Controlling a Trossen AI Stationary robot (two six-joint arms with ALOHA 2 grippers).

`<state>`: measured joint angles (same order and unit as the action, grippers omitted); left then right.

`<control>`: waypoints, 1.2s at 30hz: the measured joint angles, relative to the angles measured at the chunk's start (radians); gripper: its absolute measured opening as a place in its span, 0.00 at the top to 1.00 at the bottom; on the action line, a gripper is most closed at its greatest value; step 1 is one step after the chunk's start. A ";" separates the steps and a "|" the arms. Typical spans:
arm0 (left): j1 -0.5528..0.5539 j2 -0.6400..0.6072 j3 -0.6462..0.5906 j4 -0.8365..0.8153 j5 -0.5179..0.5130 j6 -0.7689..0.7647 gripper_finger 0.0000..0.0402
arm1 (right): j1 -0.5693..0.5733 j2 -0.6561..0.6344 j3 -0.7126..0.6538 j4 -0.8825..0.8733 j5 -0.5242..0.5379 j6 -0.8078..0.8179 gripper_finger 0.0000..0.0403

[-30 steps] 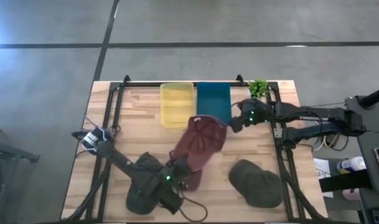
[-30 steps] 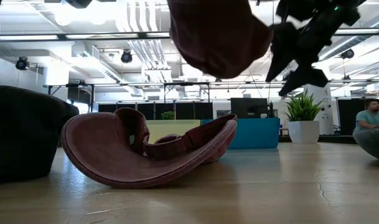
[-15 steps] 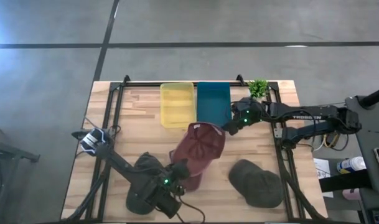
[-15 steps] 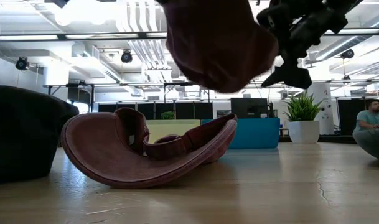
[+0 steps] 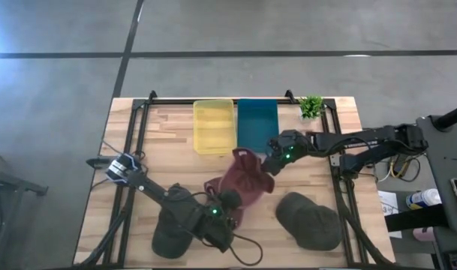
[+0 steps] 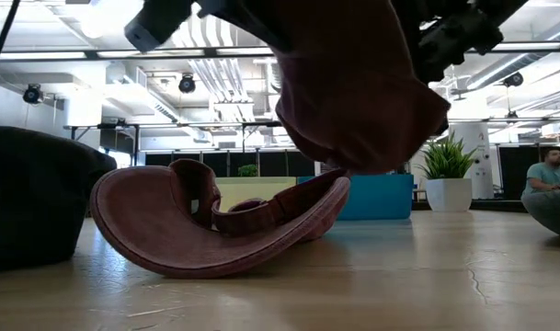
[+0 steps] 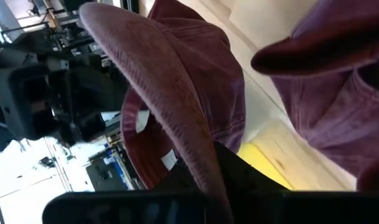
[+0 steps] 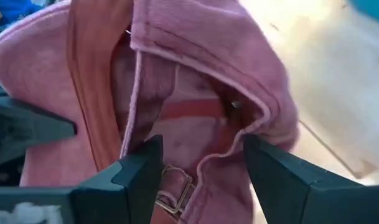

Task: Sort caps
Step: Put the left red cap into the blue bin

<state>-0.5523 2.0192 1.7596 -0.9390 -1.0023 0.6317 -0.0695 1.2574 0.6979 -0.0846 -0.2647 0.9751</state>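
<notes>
Right claw (image 5: 271,166) part open around the back of the lifted maroon cap (image 5: 243,180).

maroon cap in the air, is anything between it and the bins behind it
Nothing visible blocks it. The lifted maroon cap hangs just in front of the yellow bin and teal bin, with only bare table between. The right gripper is at its edge, the left gripper at its near side.

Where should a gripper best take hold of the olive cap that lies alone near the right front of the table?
Judging from above, grip the olive cap at its brim, the flat edge toward the table's back-left, coming straight down. The domed crown looks too wide and soft to pinch.
</notes>
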 joint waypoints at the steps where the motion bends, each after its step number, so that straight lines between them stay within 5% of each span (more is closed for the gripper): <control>1: 0.002 0.003 0.000 0.011 0.001 0.003 0.98 | 0.007 0.015 0.000 0.012 0.000 0.008 0.46; 12: 0.064 0.084 0.000 0.146 0.082 0.003 0.98 | 0.100 0.222 0.000 0.065 -0.006 0.071 0.46; 17: 0.102 0.103 0.000 0.162 0.195 0.002 0.97 | 0.114 0.306 0.000 0.117 -0.070 0.091 0.46; 25: 0.121 0.133 -0.001 0.182 0.270 -0.012 0.96 | 0.149 0.293 0.001 0.219 -0.069 0.056 0.46; 36: 0.135 0.148 -0.035 0.236 0.262 -0.001 0.96 | 0.166 0.407 0.008 0.192 -0.068 0.048 0.46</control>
<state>-0.4169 2.1670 1.7249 -0.7026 -0.7403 0.6308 0.0963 1.6640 0.7058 0.1074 -0.3328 1.0227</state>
